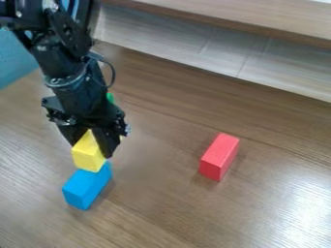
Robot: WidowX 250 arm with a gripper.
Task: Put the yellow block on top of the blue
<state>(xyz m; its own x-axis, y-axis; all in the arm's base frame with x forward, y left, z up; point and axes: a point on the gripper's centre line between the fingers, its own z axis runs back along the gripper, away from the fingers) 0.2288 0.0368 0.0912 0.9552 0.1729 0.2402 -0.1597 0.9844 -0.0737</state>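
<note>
Jaws of the black gripper (91,149) stand parted around the yellow block (88,158), gripping its sides. Plain and squared-off, it shows at the far end of the blue block (86,187); whether the two touch is unclear.

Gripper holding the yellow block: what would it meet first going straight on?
With the yellow block leading, the gripper would likely meet the blue block; depth is unclear, and the blocks may touch.
</note>
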